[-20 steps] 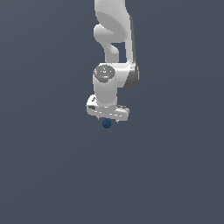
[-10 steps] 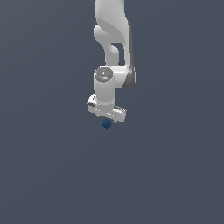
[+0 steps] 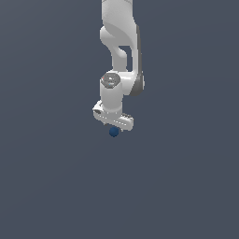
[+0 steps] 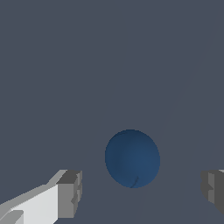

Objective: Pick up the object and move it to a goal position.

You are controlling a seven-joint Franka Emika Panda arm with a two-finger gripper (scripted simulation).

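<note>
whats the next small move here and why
Probably lower a little further, then close. In the wrist view the ball sits between the two fingers with clear gaps on both sides, so the end effector is open and not yet gripping. The exterior view shows the ball just under the end effector.

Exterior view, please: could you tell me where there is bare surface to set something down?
Bare grey surface lies on every side of the arm: across the exterior view's left, its right, and below the ball. The only crowded spot is under the gripper, where the ball sits between the fingers, apart from both.
</note>
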